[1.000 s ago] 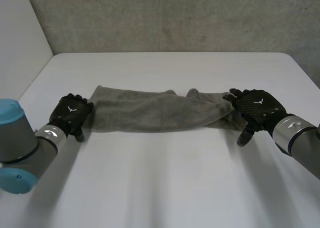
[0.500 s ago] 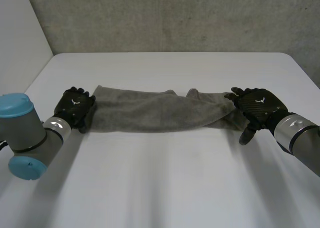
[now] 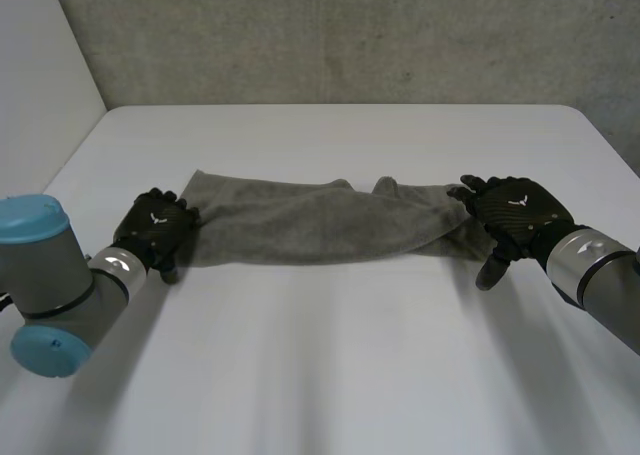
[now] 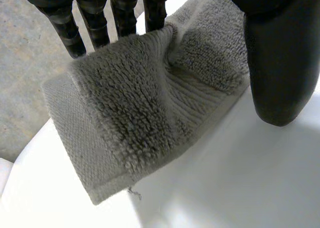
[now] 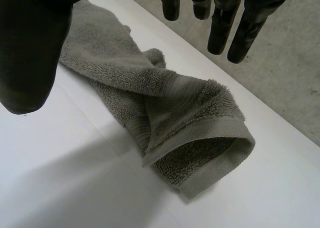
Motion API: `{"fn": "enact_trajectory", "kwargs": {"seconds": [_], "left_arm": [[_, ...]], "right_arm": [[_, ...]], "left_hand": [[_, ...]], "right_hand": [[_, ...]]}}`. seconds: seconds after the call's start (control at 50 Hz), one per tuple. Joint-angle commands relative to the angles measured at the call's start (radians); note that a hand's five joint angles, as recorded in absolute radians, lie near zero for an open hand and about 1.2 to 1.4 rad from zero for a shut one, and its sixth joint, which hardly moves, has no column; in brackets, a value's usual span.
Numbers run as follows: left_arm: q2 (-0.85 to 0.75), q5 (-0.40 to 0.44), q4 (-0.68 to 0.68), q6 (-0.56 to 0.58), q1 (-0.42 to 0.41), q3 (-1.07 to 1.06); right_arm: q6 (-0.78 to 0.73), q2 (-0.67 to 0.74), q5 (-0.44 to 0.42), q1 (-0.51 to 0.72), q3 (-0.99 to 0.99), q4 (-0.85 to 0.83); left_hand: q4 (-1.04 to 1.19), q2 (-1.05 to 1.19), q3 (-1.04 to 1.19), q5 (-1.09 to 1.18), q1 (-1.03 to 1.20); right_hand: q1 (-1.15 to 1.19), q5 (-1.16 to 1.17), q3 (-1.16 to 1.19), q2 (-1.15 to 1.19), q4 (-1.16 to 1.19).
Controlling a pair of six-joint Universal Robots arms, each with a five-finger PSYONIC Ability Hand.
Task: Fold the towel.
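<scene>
Basically, grey towel [image 3: 320, 223] lies as a long narrow band across the middle of the white surface [image 3: 330, 375], already folded lengthwise, with its long sides running left to right. Some wrinkles and a bump along the far edge near the right end.

Left hand [image 3: 155, 230] is at the towel's left end, palm down, touching the short edge. In the left wrist view its fingers [image 4: 125, 12] are fairly straight, with the tips at a raised ridge of the towel [image 4: 135, 112]. The thumb [image 4: 277, 62] is spread well apart from them, coming down beside the near edge of the cloth. Nothing is pinched, so the hand is spread. That end looks doubled, with a corner lying flat on the surface.

Right hand [image 3: 515, 213] is at the towel's right end, over the last bit of cloth, thumb pointing down toward the surface on the near side. In the right wrist view the fingers [image 5: 220, 27] are straight and apart above the towel end. The thumb [image 5: 30, 52] is wide off to the side, so this hand is spread too and grips nothing. This end is folded over on itself with an open loop at the tip.

Grey arm with a light-blue cap [image 3: 40, 275] leads to the left hand. Concrete wall [image 3: 330, 35] stands behind the surface.
</scene>
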Motion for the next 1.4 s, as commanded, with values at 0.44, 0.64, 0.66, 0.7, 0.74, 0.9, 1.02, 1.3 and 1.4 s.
{"fn": "enact_trajectory", "kwargs": {"seconds": [0.44,0.64,0.66,0.7,0.74,0.9,1.02,1.3,1.4], "left_arm": [[-0.093,-0.001,0.045,0.039,0.0,0.148],[-0.103,0.003,0.034,0.04,-0.002,0.151],[-0.103,0.004,0.033,0.04,0.0,0.153],[-0.103,0.006,0.033,0.04,0.001,0.154],[-0.103,0.01,0.033,0.039,0.003,0.159],[-0.071,0.015,-0.036,0.036,-0.003,0.153],[0.074,0.045,-0.214,-0.027,-0.06,0.101],[0.253,0.098,-0.311,-0.233,-0.059,0.058],[0.259,0.098,-0.343,-0.311,-0.057,0.084]], "right_arm": [[-0.001,0.021,-0.006,-0.006,-0.008,-0.003],[-0.001,0.032,-0.006,-0.006,-0.013,-0.002],[-0.001,0.034,-0.006,-0.006,-0.011,-0.002],[-0.001,0.034,-0.006,-0.006,-0.013,-0.002],[-0.001,0.034,-0.006,-0.006,-0.013,-0.003],[-0.001,0.032,-0.009,-0.006,-0.013,-0.002],[0.0,0.029,-0.061,-0.003,-0.031,0.012],[-0.004,0.0,-0.063,-0.024,-0.045,0.064],[-0.012,0.011,-0.041,-0.022,-0.011,-0.009]], "left_hand": [[-0.056,0.71,-0.05,0.696,0.714],[-0.056,0.719,-0.05,0.705,0.723],[-0.056,0.742,-0.05,0.729,0.747],[-0.056,0.873,-0.05,0.86,0.878],[-0.056,1.008,-0.05,0.994,1.012],[-0.056,1.009,-0.05,0.996,1.014],[-0.056,1.009,-0.05,0.996,1.014],[-0.056,1.009,-0.05,0.996,1.014],[-0.056,1.009,-0.05,0.996,1.014]], "right_hand": [[-0.098,-0.058,-0.037,-0.083,-0.063],[-0.098,-0.058,-0.037,-0.083,-0.063],[-0.098,-0.058,-0.037,-0.083,-0.063],[-0.098,-0.058,-0.037,-0.083,-0.063],[-0.098,-0.058,-0.037,-0.083,-0.063],[-0.098,-0.058,-0.037,-0.083,-0.063],[-0.098,-0.058,-0.037,-0.083,-0.063],[-0.078,-0.058,-0.037,-0.062,-0.063],[-0.052,-0.058,-0.037,-0.036,-0.063]]}}
